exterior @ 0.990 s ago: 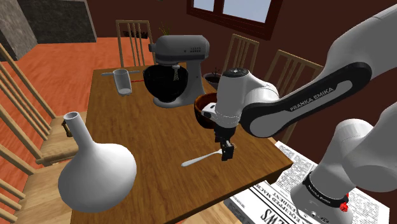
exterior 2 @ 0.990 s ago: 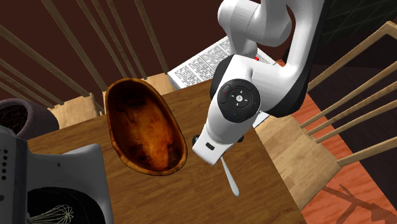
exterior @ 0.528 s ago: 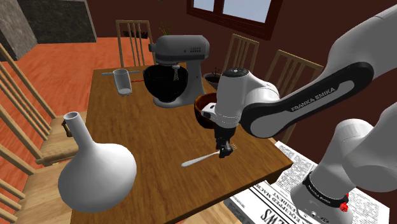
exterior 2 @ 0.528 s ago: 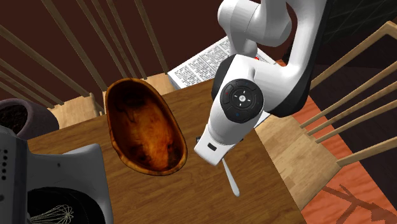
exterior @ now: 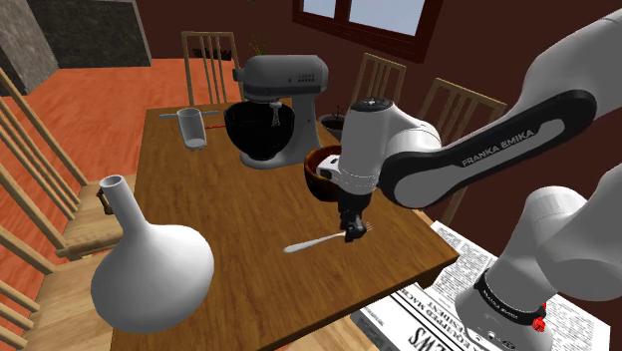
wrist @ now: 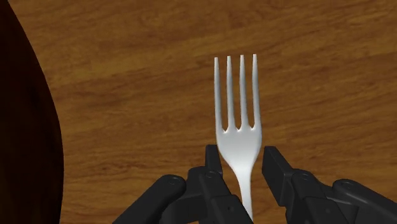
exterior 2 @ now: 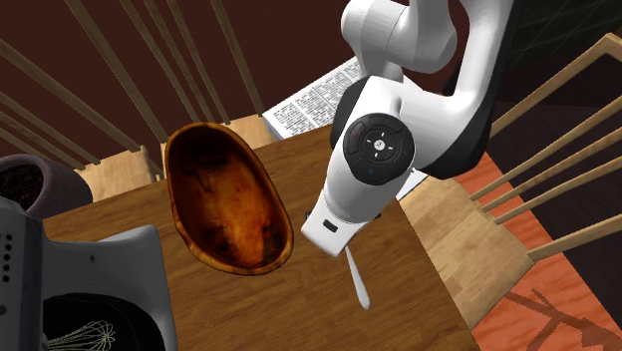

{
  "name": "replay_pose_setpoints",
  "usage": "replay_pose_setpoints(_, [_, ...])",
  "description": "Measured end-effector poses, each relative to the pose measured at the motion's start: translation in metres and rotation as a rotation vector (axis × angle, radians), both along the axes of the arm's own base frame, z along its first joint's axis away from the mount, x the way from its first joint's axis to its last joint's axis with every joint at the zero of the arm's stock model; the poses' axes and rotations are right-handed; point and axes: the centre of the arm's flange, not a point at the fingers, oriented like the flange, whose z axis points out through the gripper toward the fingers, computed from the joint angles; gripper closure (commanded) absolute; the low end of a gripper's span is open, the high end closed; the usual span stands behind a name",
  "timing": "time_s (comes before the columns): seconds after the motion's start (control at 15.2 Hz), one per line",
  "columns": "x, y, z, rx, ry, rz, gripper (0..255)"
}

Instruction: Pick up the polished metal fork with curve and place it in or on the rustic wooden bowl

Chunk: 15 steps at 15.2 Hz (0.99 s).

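A silver fork point(wrist: 240, 108) with a curved neck points its tines away from the hand; my gripper point(wrist: 245, 160) is shut on its neck, one black finger point(wrist: 213, 164) on each side. In the shoulder view the gripper point(exterior: 351, 231) holds the fork point(exterior: 314, 241) just above the wooden table point(exterior: 229, 229), handle slanting toward that view's left. The dark brown wooden bowl point(exterior: 321, 165) stands right behind the hand. From the second exterior view the bowl point(exterior 2: 224, 199) lies left of the white hand, and the fork's handle point(exterior 2: 357, 281) sticks out below it. The bowl's dark edge point(wrist: 22, 127) shows beside the fork.
A grey stand mixer point(exterior: 274, 110) stands behind the bowl, a glass point(exterior: 192, 128) farther back. A large white vase point(exterior: 150, 264) occupies the near left of the table. Wooden chairs ring the table. A newspaper point(exterior: 449, 309) lies by the stand, near the table's edge.
The fingers have closed on the fork's neck. The hand has risen a little, lifting the fork's handle slightly off the table.
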Motion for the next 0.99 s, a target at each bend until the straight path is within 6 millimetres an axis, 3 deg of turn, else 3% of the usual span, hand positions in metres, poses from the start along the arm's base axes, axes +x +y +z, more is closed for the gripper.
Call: replay_pose_setpoints(0.99, [0.001, 0.0, 0.077, 0.0, 0.0, 0.0, 255])
